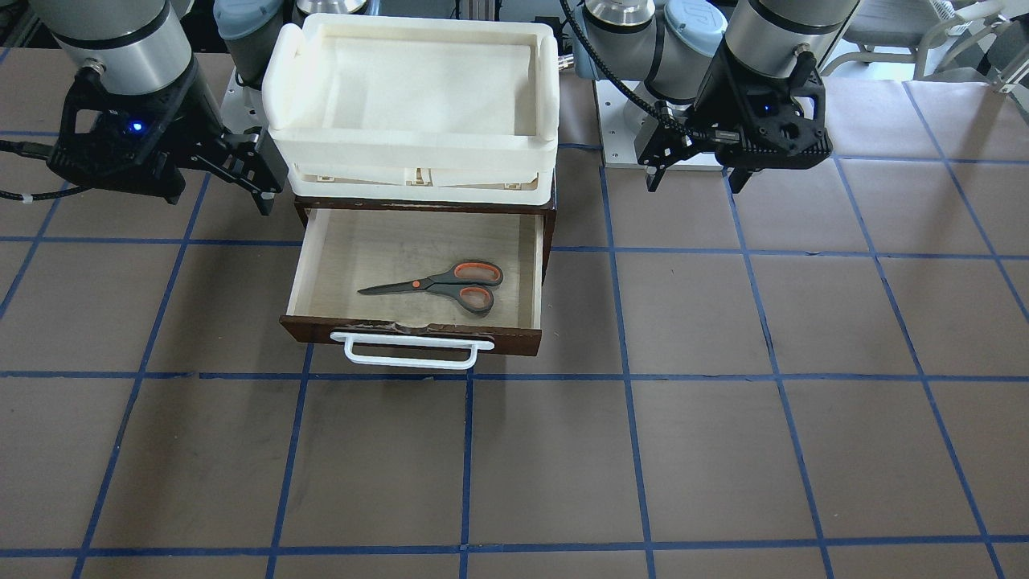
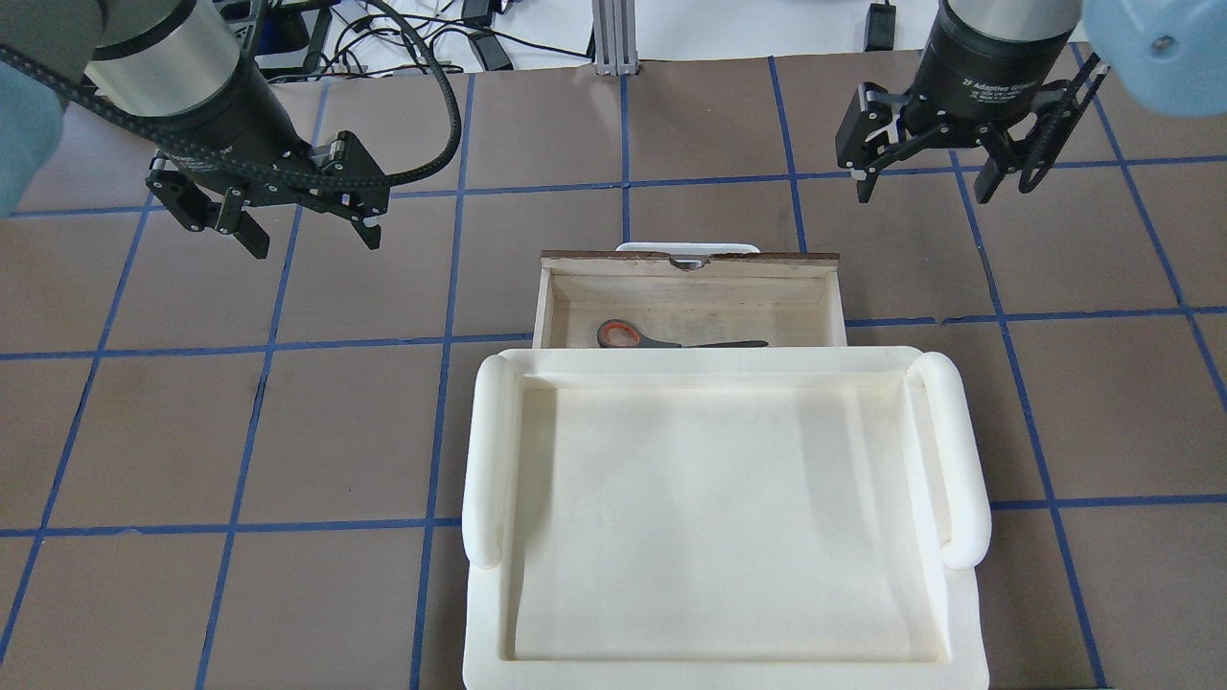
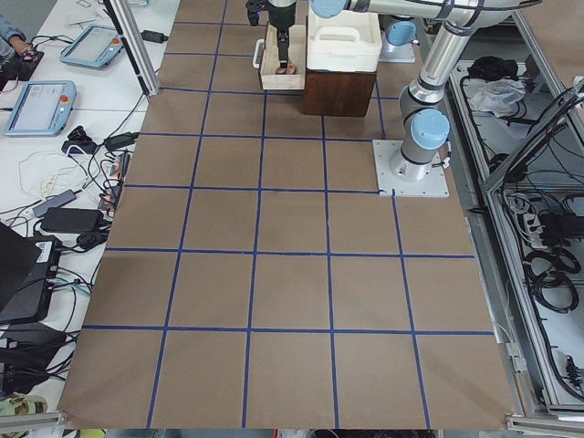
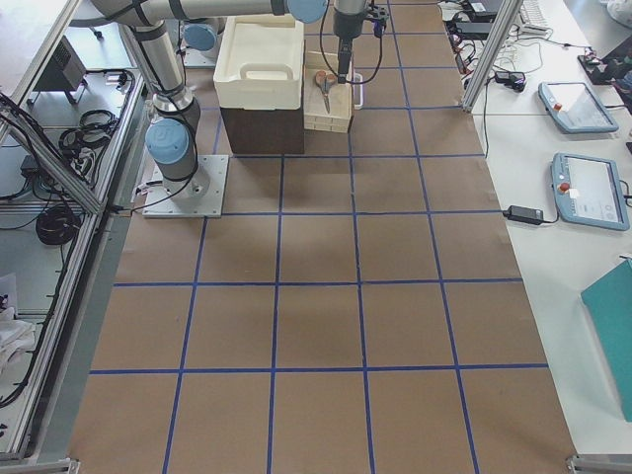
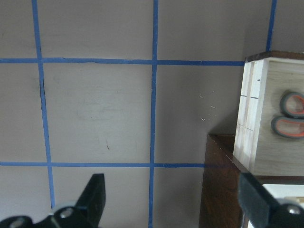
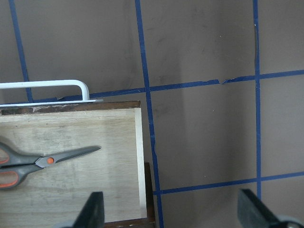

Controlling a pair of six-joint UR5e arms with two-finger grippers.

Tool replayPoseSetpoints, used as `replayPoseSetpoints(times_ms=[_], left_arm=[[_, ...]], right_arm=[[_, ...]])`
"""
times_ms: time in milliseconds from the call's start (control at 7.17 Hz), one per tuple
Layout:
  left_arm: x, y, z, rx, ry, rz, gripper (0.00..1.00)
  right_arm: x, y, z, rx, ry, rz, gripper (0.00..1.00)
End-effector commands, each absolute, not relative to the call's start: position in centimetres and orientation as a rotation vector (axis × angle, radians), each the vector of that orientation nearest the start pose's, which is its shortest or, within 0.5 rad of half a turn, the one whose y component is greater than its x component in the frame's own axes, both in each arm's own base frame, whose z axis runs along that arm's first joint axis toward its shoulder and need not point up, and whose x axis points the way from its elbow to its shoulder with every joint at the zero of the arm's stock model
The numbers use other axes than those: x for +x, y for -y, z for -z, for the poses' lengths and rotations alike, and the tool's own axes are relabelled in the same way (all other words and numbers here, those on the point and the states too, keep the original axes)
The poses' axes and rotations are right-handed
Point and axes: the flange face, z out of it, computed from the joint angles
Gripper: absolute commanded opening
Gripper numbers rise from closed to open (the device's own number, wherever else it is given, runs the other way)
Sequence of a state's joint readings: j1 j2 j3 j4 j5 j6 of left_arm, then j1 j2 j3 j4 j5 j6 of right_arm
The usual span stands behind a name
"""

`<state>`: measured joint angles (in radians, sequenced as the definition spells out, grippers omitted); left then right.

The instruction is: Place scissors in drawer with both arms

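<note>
The scissors [image 1: 450, 285] lie flat in the open drawer [image 1: 362, 245], blades toward the robot's right. They also show in the overhead view [image 2: 661, 338], where the drawer [image 2: 690, 287] is pulled out, away from the robot. The white handle [image 1: 410, 351] is on the drawer's front. My left gripper [image 2: 314, 244] is open and empty, above the table to the drawer's left, but to its right in the front view [image 1: 694, 181]. My right gripper [image 2: 922, 195] is open and empty to the drawer's right, but to its left in the front view [image 1: 219, 193]. Both wrist views show spread fingers [image 5: 95, 194] [image 6: 92, 209] and the scissors [image 5: 289, 114] [image 6: 42, 161].
A cream-white plastic tray [image 2: 489, 450] sits on top of the dark wooden box [image 1: 551, 209] that houses the drawer. The brown table has a blue tape grid [image 1: 627, 374]. The arm bases [image 1: 643, 153] stand behind the box.
</note>
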<state>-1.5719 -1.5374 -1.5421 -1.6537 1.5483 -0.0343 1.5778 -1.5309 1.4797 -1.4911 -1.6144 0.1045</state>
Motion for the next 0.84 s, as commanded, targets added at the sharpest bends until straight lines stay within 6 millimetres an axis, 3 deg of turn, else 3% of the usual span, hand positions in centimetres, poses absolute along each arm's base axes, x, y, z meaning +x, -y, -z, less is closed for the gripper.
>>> replayPoseSetpoints(times_ms=[0, 697], left_arm=[[-13.63, 47.71, -51.1, -0.048, -3.164, 0.016, 1.0], [-13.56, 47.66, -51.28, -0.046, -3.164, 0.026, 1.0]], right_arm=[[13.2, 50.48, -50.48, 0.153, -3.184, -0.04, 1.0], [13.18, 50.51, -50.51, 0.155, -3.185, -0.035, 1.0]])
